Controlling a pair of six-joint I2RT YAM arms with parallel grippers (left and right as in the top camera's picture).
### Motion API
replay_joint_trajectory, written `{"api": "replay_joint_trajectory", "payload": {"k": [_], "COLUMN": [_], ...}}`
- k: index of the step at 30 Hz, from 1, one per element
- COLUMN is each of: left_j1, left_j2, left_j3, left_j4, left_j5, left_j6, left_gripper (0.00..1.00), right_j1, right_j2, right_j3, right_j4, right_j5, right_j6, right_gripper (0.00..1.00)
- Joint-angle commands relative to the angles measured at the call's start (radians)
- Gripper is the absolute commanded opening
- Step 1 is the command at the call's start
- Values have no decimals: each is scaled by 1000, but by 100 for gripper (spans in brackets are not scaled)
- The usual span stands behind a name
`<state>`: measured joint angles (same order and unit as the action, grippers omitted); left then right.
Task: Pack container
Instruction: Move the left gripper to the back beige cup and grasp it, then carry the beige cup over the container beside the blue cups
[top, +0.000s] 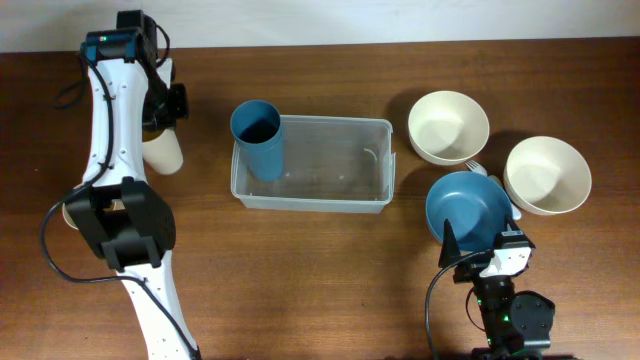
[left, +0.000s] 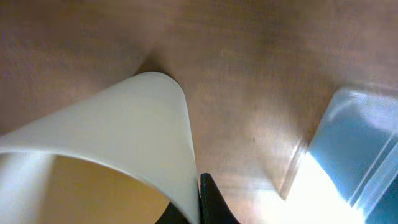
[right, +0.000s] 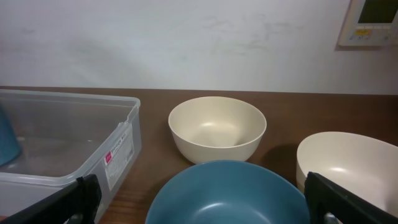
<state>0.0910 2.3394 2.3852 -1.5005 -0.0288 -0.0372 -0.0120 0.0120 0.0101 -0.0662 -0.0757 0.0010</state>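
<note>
Left tool (top: 165, 125) clenched on cream cup (top: 162, 154), half hidden beneath its arm (top: 105, 110); right tool (right: 214, 199) spread wide.

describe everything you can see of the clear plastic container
The container is a clear, translucent plastic bin, rectangular with rounded corners and a rim lip. It sits upright and lidless on the wooden table. A blue cup stands inside at one end, rising above the rim; the rest looks empty. A small label is on the opposite end wall.
</note>
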Motion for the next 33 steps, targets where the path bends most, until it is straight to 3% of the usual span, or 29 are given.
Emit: {"api": "replay_joint_trajectory", "payload": {"k": [1, 8, 15, 33], "left_j1": [3, -10, -48, -240], "left_j2": [0, 0, -65, -475], "left_j3": [64, 230, 345, 344], "left_j4": [-50, -179, -187, -187], "left_j5": [13, 15, 50, 14], "left_j6": [-19, -19, -30, -23], "left_gripper": [1, 2, 2, 2], "right_j1": [5, 5, 5, 5], "right_j2": [-9, -9, -9, -9], "right_j3": [-5, -5, -5, -5], "right_j4": [-5, -5, -5, -5], "right_j5": [5, 5, 5, 5], "right_j6": [3, 3, 3, 3], "right_gripper": [99, 99, 99, 99]}}
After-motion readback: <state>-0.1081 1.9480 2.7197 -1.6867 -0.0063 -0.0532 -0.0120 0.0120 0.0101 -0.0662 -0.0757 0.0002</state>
